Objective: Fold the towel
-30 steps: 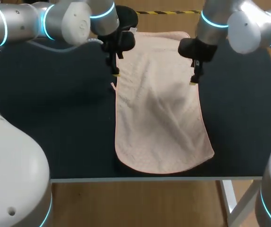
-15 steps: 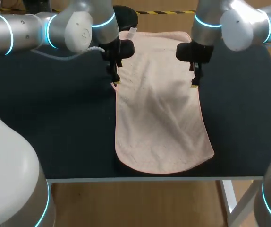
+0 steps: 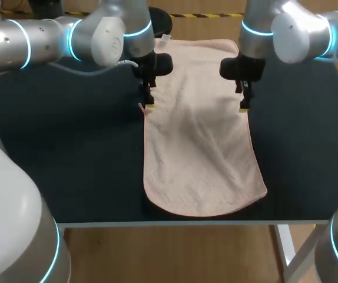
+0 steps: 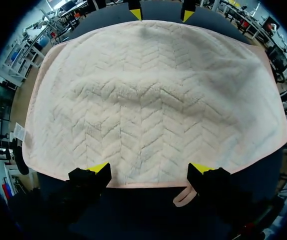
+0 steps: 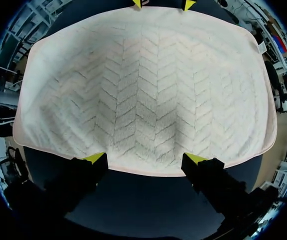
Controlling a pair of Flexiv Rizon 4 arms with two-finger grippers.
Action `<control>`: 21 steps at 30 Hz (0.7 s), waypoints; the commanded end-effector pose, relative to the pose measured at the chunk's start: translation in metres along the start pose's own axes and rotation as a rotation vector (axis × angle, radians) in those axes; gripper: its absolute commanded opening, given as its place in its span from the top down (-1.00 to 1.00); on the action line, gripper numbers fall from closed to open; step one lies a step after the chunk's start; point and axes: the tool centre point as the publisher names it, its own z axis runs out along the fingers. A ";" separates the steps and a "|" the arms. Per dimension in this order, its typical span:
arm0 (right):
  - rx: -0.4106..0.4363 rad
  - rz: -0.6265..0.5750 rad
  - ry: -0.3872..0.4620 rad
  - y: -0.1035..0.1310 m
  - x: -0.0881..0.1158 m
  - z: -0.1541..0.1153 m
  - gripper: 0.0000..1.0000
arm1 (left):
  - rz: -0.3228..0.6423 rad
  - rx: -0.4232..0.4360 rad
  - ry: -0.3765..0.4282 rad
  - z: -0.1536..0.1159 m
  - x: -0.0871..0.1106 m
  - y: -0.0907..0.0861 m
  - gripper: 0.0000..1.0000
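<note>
Over the last second the left arm [image 3: 107,35] swung rightward across the upper left of the frame, while the left fingers [image 3: 148,101] and right fingers [image 3: 242,108] sank slightly toward the towel's [image 3: 198,147] side edges.

1. The left arm [image 3: 98,35] covers part of the towel's [image 3: 198,147] far left corner in the head view.
2. Both it and the right arm [image 3: 287,29] are cut off by that view's sides.
3. From above, the left pincer [image 3: 147,101] and the right pincer [image 3: 242,106] are too small to tell whether their tips touch the towel.
4. In each wrist view the other arm's pincer shows only as two yellow tips beyond the towel; the black rim cuts off the rest.
5. The towel hides the worktop [image 3: 69,165] beneath it.
</note>
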 end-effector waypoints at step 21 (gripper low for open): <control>-0.038 0.083 0.011 -0.001 -0.015 0.029 -1.00 | -0.014 -0.036 0.021 0.022 -0.004 -0.001 -1.00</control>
